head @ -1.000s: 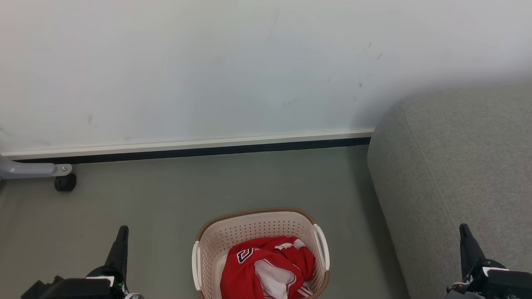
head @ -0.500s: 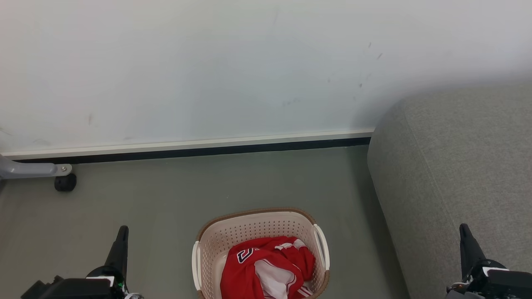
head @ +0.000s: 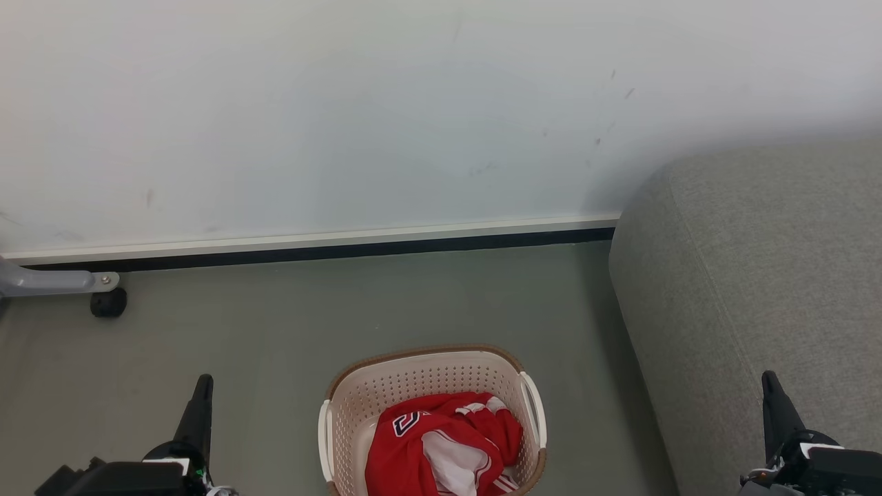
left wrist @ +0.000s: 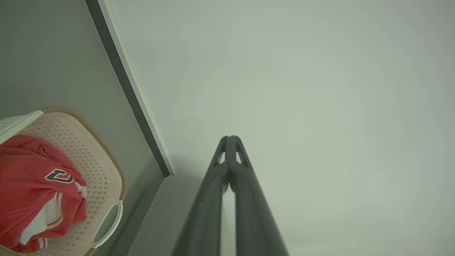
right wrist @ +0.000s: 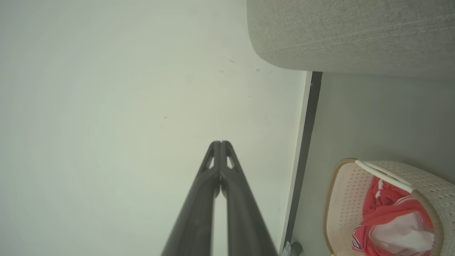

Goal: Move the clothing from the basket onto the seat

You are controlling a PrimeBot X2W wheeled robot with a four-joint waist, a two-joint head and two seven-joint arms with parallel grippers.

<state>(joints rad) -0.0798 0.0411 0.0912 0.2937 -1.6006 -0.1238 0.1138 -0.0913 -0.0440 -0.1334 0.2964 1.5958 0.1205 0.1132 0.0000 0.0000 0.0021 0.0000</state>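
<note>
Nearest the robot, to the left of the basket (head: 422, 353), the left gripper (head: 203, 383) points away from the robot. Its two long dark fingers are pressed together along their length and pinch nothing. The left wrist view shows the tips meeting. Well to the right of the basket, the right gripper (head: 770, 380) stands the same way, its fingers closed flat against each other and empty, outlined against the seat (head: 758, 275). Both grippers are apart from the basket.

The basket is cream with perforated walls, a brown rim and a white handle (head: 535, 408) on each side. It stands on the grey-green floor (head: 344, 303) between the two grippers. The clothing (head: 441, 444) lies crumpled inside it, bright red with white lining showing. A patch of navy, white-edged lettering (head: 406, 422) is turned upward on the side towards the left gripper. The heap sits below the basket's far rim; the basket's near part is cut off by the picture edge.

To the right of the basket, across a strip of floor, rises the seat, a large grey woven cushion with a rounded corner.

Beyond the basket and far to its left, a grey metal leg (head: 48, 281) rests on a black castor (head: 108, 303). Behind the basket, a dark strip and pale skirting (head: 310, 242) run along the foot of a white wall (head: 344, 103) marked with faint scuffs.
</note>
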